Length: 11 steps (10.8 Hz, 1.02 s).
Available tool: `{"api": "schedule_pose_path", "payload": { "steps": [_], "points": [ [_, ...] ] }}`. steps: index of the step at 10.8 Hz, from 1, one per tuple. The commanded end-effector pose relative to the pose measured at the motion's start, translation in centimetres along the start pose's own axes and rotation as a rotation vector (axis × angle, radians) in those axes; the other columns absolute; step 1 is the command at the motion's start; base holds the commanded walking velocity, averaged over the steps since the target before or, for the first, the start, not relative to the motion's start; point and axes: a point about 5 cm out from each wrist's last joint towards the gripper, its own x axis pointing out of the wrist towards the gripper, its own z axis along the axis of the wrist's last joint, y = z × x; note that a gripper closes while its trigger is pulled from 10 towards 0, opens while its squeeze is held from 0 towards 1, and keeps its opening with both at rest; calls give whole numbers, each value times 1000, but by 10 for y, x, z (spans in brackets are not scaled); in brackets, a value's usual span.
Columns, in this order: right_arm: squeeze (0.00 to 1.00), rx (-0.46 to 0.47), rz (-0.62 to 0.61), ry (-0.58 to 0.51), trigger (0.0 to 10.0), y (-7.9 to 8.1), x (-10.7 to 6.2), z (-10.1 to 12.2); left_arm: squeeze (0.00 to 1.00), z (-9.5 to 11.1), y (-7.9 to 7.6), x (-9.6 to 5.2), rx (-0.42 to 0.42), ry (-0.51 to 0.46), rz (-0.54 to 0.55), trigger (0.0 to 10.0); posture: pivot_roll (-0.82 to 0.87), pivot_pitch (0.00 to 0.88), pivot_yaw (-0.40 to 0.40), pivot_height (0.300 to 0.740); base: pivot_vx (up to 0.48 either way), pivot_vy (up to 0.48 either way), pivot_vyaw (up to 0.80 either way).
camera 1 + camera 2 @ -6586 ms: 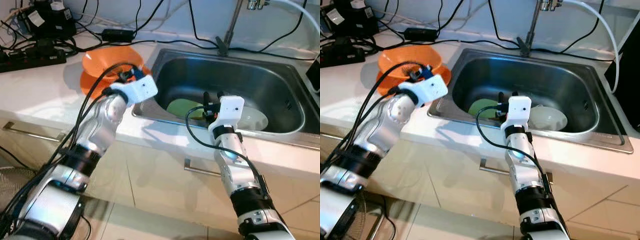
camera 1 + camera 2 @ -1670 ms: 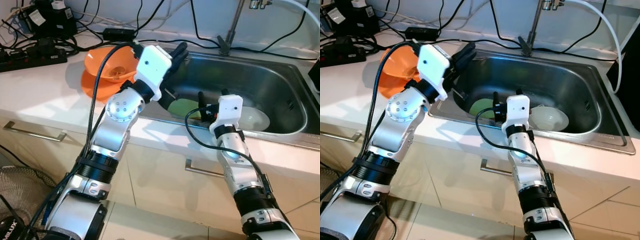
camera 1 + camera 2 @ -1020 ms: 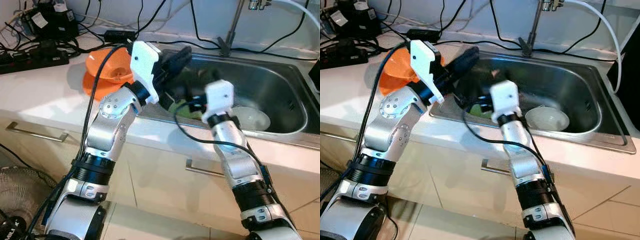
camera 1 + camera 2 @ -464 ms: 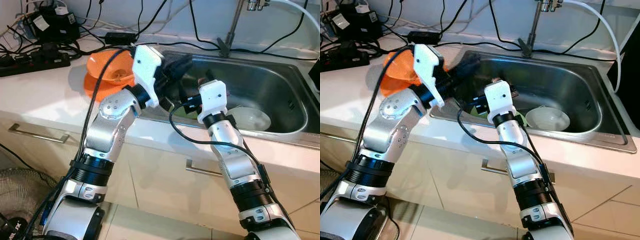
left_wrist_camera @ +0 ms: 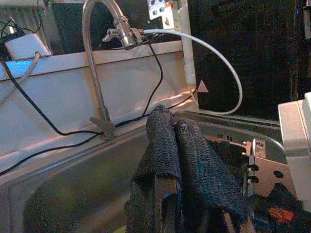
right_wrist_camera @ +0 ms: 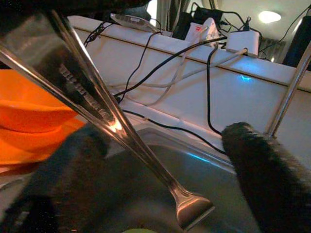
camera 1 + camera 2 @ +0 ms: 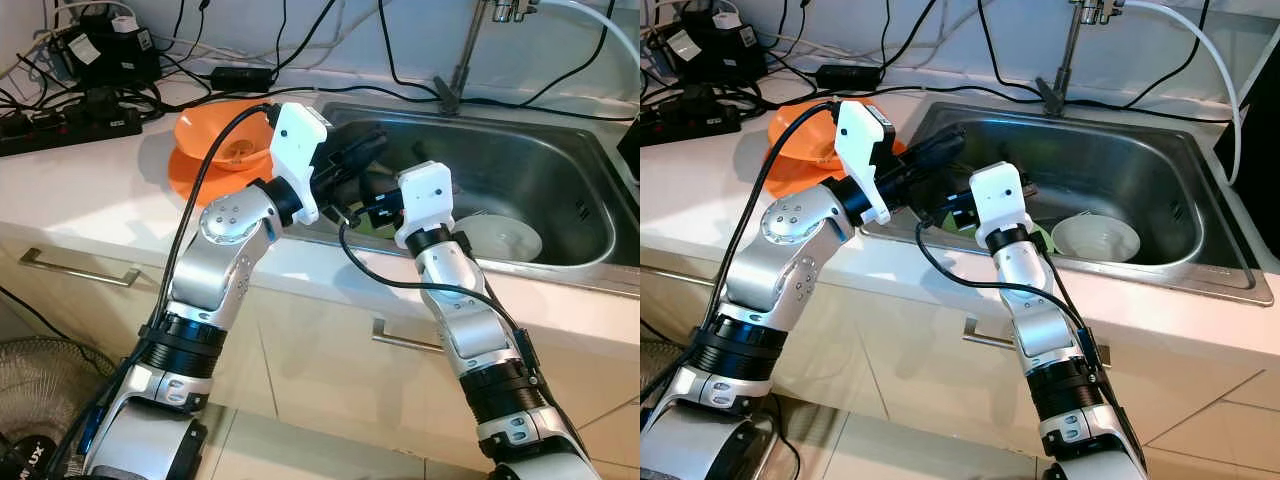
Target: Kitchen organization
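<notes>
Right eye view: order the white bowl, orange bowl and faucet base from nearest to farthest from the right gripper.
From the right gripper:
1. White bowl, in the sink on the robot's right.
2. Orange bowl, on the counter to the left.
3. Faucet base, behind the sink.

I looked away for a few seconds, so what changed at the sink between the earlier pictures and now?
The left gripper left the orange bowl and swung over the sink, fingers shut. The right gripper rose from the basin and turned toward it, beside a metal utensil handle. Orange bowl, green plate and white bowl stayed put.
</notes>
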Motion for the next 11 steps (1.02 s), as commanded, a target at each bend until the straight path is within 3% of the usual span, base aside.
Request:
{"api": "schedule_pose_path", "payload": {
  "steps": [1, 11],
  "points": [
    [0, 1, -6, -7, 0, -1, 4, 3, 0, 3, -3, -1, 12, -3, -25, 10000, 195, 26, 34, 740, 0, 0, 0],
    [0, 7, 16, 2, 0, 6, 4, 0, 0, 3, -5, 0, -4, 8, -57, 10000, 202, 0, 32, 740, 0, 0, 0]
  ]
}}
